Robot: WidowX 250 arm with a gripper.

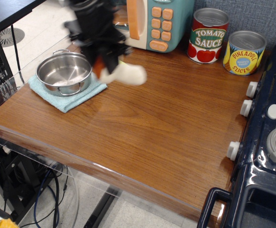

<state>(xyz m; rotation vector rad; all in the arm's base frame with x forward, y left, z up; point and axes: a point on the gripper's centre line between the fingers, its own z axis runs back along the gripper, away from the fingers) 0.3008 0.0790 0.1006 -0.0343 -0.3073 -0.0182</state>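
My black gripper (104, 65) hangs over the left part of the wooden table (166, 128), blurred by motion. It is shut on a white and brown toy (123, 74), whose white end sticks out to the right. Just left of it a steel pot (64, 72) sits on a light blue cloth (69, 97). The gripper hides the spoon with the yellow-green handle behind it.
A toy microwave (157, 21) stands at the back. To its right are a tomato sauce can (208, 35) and a pineapple slices can (244, 52). A dark blue toy stove (266, 137) with white knobs lines the right edge.
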